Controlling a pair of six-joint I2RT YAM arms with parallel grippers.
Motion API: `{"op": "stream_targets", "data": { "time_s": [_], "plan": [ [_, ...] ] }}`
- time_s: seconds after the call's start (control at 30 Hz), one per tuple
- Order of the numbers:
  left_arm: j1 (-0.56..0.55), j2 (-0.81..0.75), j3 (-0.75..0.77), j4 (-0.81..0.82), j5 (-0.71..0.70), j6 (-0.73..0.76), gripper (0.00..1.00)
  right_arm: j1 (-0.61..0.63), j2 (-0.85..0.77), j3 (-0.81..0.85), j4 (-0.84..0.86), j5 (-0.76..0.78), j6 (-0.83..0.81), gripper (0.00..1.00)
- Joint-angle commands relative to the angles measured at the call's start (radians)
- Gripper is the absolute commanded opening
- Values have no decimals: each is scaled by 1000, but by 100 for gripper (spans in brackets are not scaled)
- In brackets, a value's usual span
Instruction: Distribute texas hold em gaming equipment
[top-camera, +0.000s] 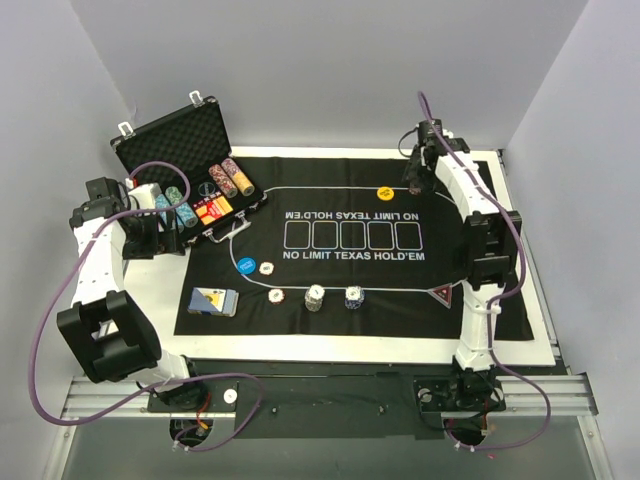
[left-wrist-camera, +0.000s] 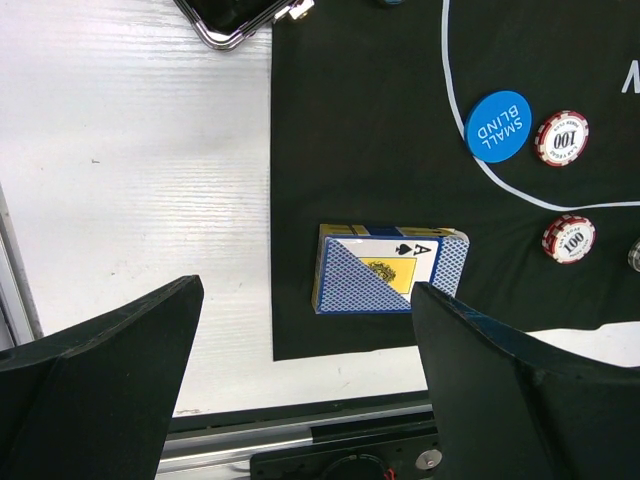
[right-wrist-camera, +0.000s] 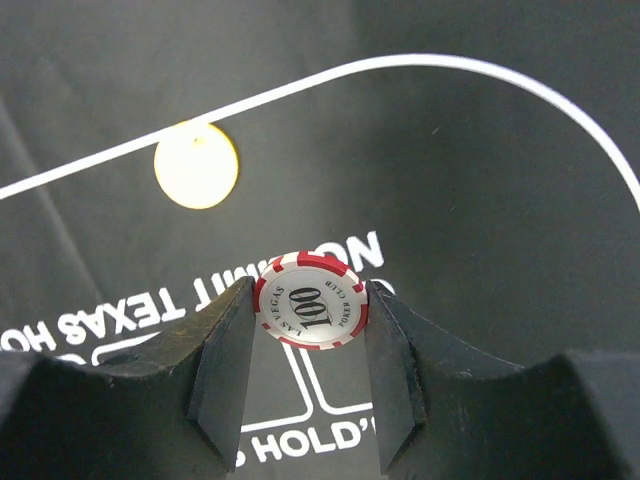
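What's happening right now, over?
Right tool shut on red 100 chip, held above mat. Left tool open, empty. Card deck on mat. Nothing blocking.

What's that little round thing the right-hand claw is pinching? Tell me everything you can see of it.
It is a poker chip, round and white with red blocks around its rim, seemingly plastic. Its face reads 100 and LAS VEGAS POKER CLUB. It is held flat, facing the wrist camera, pinched at both sides by the right gripper and its black fingers. It hangs above the black mat, with a yellow disc lying beyond it.
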Motion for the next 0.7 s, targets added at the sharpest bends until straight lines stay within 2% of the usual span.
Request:
{"op": "stream_targets", "data": {
  "time_s": [0.0, 0.43, 0.5, 0.67],
  "plan": [
    [8, 6, 38, 15, -2, 19, 97, -29, 65, 71, -44, 54, 24, 13],
    [9, -3, 20, 15, -9, 15, 97, -34, 193, 114, -54, 42, 30, 23],
    [6, -7, 17, 17, -9, 16, 97, -34, 203, 129, -57, 33, 32, 28],
    [8, -14, 9, 17, -12, 19, 97, -32, 200, 137, -58, 25, 41, 63]
  ]
}}
